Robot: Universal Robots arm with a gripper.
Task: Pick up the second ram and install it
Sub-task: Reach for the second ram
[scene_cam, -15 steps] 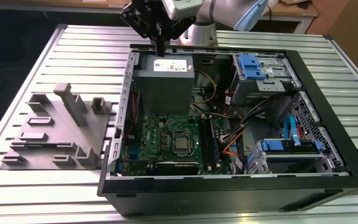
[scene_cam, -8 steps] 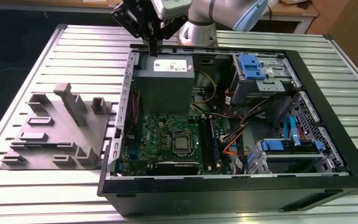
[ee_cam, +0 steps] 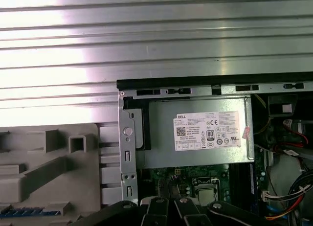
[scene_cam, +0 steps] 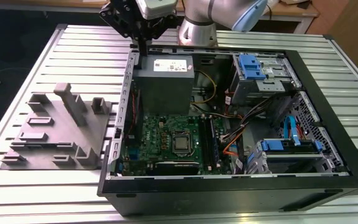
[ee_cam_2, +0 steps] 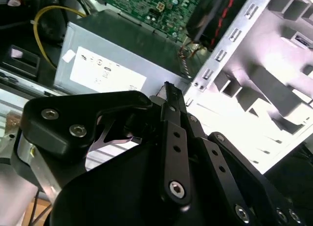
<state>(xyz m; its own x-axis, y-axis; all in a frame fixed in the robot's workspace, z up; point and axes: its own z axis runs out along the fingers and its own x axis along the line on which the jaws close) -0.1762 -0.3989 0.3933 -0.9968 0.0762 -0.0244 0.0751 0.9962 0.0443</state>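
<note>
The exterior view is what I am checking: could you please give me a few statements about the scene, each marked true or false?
1. The tool hangs above the corner of the computer case by the power supply. True.
2. The grey holder tray lies inside the case. False: it lies on the table, at the exterior view's left of the case.
3. The case is open, with the motherboard exposed. True.
4. The power supply is bare of any label. False: a white label sits on it.
</note>
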